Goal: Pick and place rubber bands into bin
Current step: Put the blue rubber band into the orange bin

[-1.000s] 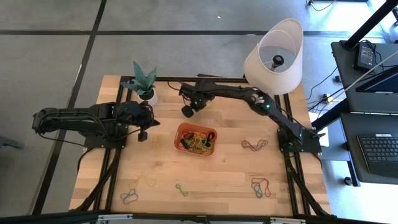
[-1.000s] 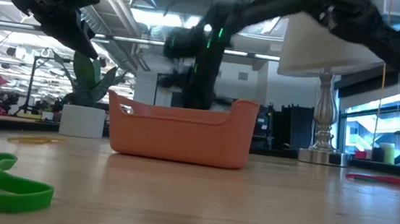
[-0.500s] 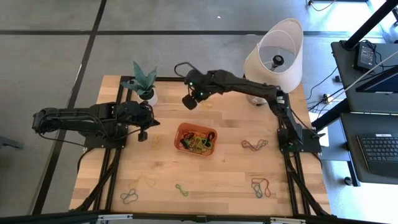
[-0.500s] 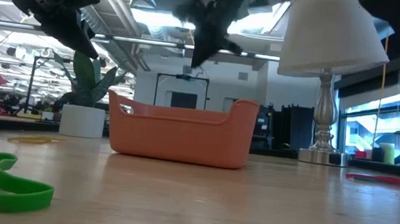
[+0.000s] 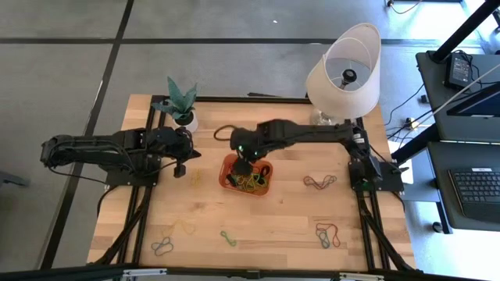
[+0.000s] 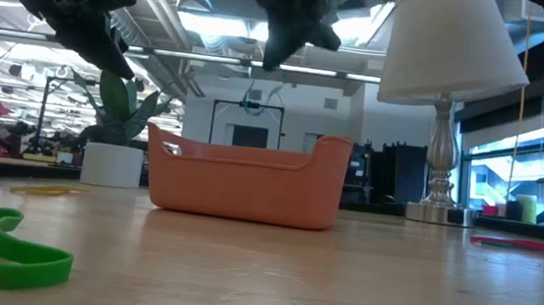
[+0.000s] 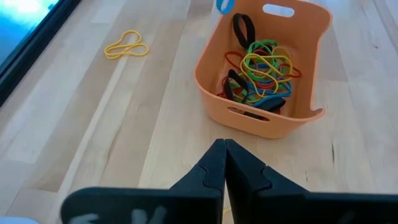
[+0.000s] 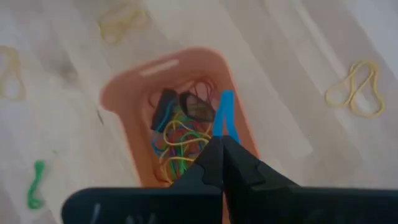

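The orange bin (image 5: 264,167) stands mid-table with several coloured rubber bands (image 7: 264,65) lying in it. My right gripper (image 5: 242,166) hovers over the bin's left part, shut on a blue rubber band (image 8: 227,115). The gripper shows dark above the bin (image 6: 244,185) in the low view. My left gripper (image 5: 181,168) waits shut to the left of the bin, its fingertips (image 7: 214,155) holding nothing. Loose bands lie flat on the wood, among them a yellow one (image 5: 195,178), a green one (image 5: 227,238) and a dark one (image 5: 320,181). My right gripper pinches the blue rubber band by its upper end (image 8: 225,130) between its two fingertips. The fingers come from above, slanting down. The band hangs slack below them over the bin's rim (image 8: 239,127), clear of the table.
A white lamp (image 5: 344,70) stands at the far right corner and a potted plant (image 5: 182,109) at the far left. More loose bands lie near the front edge (image 5: 162,247) (image 5: 328,234). A green band (image 6: 12,248) lies close to the low camera.
My right gripper, shut throughout, has risen from the table on the far side of the bin and swung toward the near edge, ending above the bin. The left arm has kept still.
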